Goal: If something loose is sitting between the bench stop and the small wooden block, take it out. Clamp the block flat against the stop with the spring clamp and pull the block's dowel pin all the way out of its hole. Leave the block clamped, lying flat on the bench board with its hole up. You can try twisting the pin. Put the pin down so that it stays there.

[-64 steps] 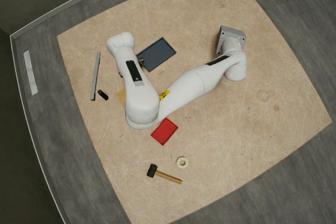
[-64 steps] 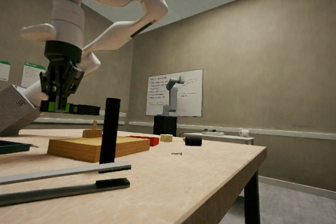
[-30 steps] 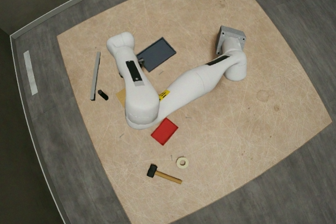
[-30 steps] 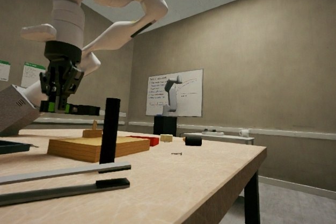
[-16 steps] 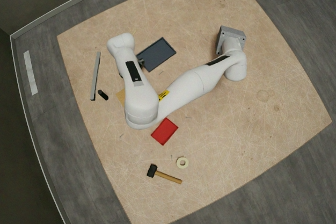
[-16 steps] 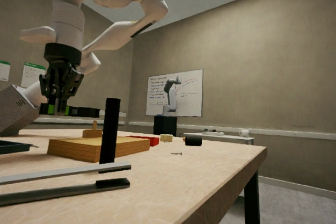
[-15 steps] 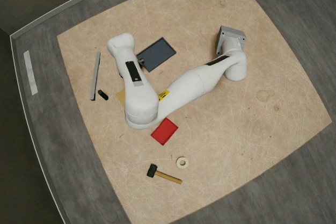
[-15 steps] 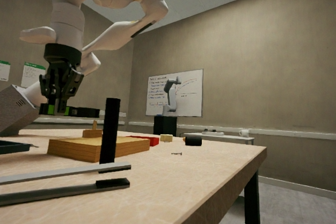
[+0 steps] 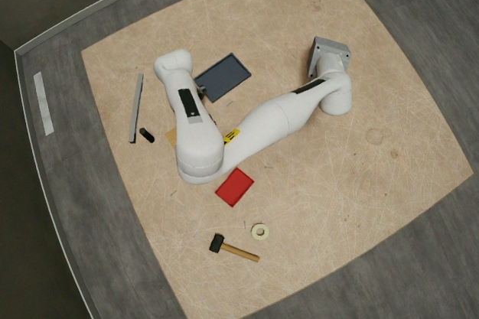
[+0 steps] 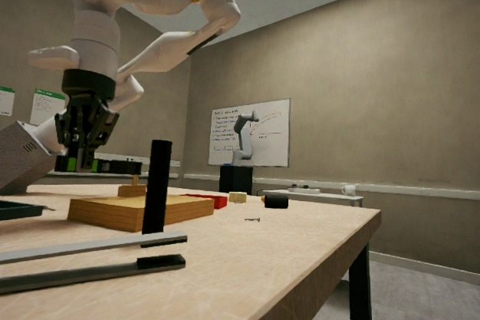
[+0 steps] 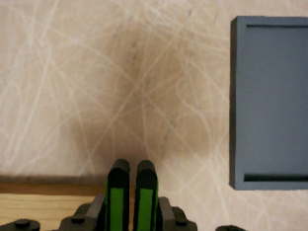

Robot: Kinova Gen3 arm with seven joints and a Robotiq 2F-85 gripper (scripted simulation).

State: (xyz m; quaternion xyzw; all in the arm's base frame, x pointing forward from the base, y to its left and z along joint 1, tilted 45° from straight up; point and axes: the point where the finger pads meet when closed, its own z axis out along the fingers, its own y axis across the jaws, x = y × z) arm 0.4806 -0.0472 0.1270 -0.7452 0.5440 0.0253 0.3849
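One hammer (image 9: 239, 252) (image 10: 276, 201), two trays, one tape roll.

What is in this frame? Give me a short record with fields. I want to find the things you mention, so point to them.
claw: above the bench (image 9: 386, 106) (image 10: 310, 227) (image 11: 64, 99), fingers close together
held: dark, bar-like thing (image 10: 118, 166), probably the spring clamp
bench board: wooden (image 9: 170, 138) (image 10: 104, 217) (image 11: 44, 209), mostly under the arm in the top view
pin: upright in a small wooden block (image 10: 129, 191)
clamping: not done
trays: blue-grey (image 9: 224, 77) (image 10: 19, 211) (image 11: 271, 104); red (image 9: 234, 187) (image 10: 221, 202)
tools: mallet (image 9: 239, 252) (image 10: 276, 201)
gap at stop: cannot tell
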